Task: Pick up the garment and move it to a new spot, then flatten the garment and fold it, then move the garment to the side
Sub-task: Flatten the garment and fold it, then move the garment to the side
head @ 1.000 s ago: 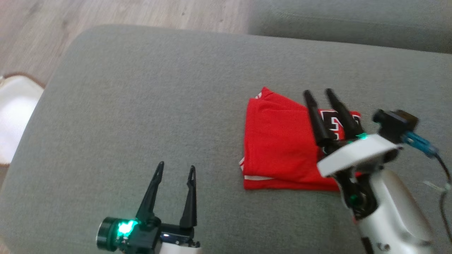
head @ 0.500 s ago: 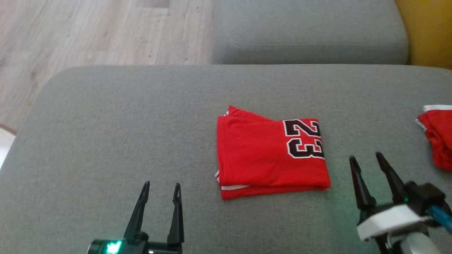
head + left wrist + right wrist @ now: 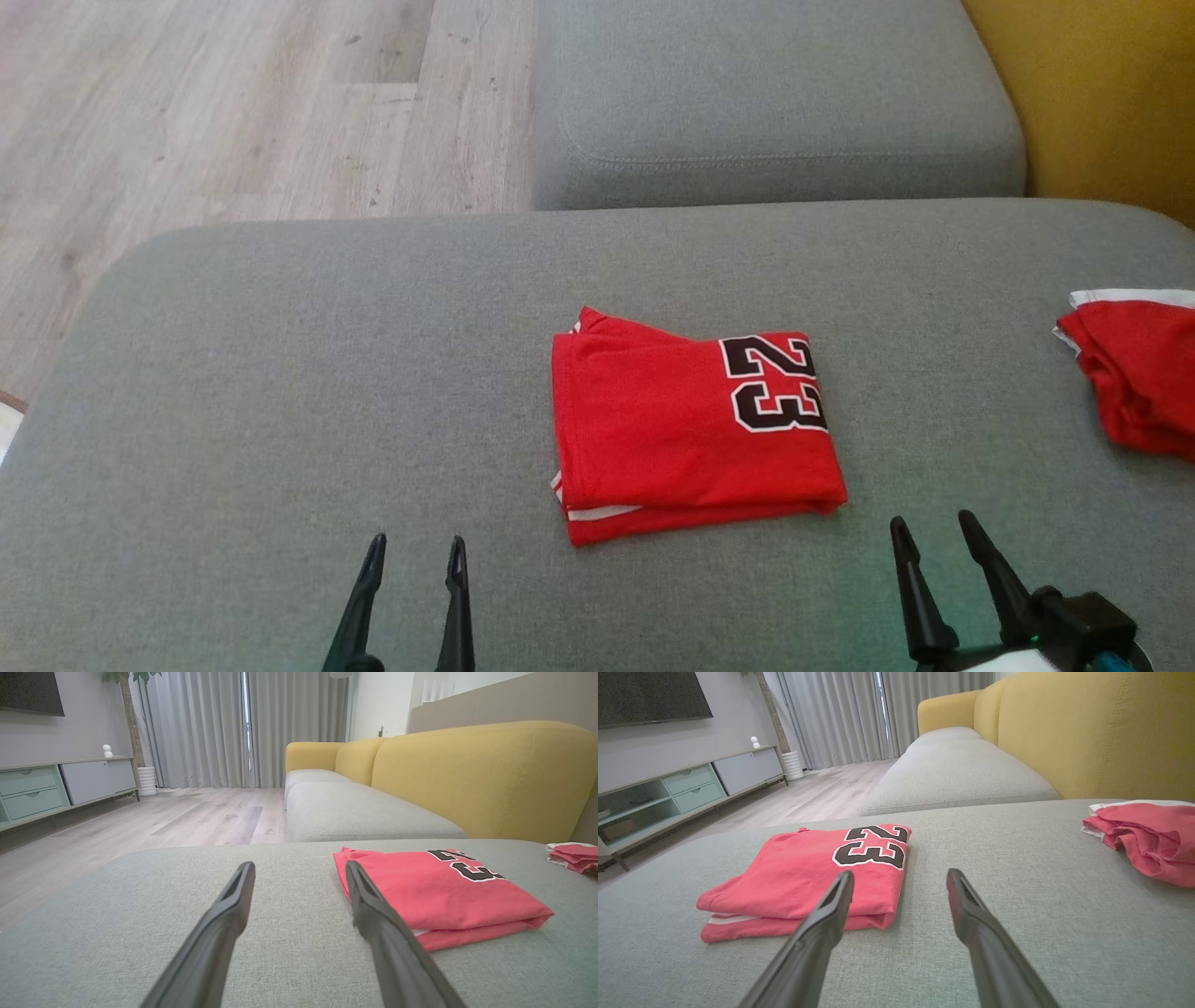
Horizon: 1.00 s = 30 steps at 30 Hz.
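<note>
While two red garments are counted on the grey sofa seat [image 3: 280,373], only one is folded: the folded shirt [image 3: 686,439] is laid flat near the middle of the seat, and a crumpled garment [image 3: 1134,373] is seen well apart at the right edge. One number [image 3: 773,383], "23", is read on the folded shirt, printed in black with a white outline. Two grippers are counted, the left gripper [image 3: 416,541] and the right gripper [image 3: 932,520], each with fingers spread apart and nothing held. A second ago the right gripper was held over the folded shirt; now it is drawn back beside it, apart.
</note>
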### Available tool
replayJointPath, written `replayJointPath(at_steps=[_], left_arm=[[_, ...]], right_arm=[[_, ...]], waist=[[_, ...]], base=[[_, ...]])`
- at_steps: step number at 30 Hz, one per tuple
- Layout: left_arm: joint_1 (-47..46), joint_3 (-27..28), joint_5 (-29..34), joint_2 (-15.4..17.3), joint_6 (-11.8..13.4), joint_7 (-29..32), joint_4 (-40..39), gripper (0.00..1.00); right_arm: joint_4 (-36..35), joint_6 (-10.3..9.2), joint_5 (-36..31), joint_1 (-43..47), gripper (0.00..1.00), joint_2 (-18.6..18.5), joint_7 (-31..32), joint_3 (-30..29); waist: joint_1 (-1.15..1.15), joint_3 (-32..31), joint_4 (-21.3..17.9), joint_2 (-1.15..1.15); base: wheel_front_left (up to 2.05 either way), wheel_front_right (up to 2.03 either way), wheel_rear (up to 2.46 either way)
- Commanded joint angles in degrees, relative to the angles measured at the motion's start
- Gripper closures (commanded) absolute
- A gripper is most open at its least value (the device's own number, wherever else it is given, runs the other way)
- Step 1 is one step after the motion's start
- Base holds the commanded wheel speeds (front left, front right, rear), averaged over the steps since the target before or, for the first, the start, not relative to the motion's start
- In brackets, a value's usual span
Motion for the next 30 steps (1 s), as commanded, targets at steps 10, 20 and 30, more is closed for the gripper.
replayJointPath(at_steps=[10, 20, 30], left_arm=[[-1.4, 2.6, -0.7, -0.5, 0.1, -0.3, -0.4, 0.0], [-1.2, 3.0, -1.1, -0.5, 0.3, -0.3, -0.5, 0.0], [-1.6, 2.8, -1.4, -0.5, 0.6, -0.3, -0.4, 0.0]], right_arm=[[-2.2, 0.39, -1.0, -0.6, 0.0, 0.3, -0.8, -0.3], [-2.4, 0.39, -1.9, -0.6, 0.0, 0.2, -0.8, -0.5], [-2.4, 0.39, -2.2, -0.8, 0.0, 0.0, -0.8, -0.6]], waist=[[0.0, -1.1, 0.5, 0.0], [0.0, -1.3, 0.1, 0.0], [0.0, -1.4, -0.3, 0.0]], base=[[0.0, 0.0, 0.0], [0.0, 0.0, 0.0], [0.0, 0.0, 0.0]])
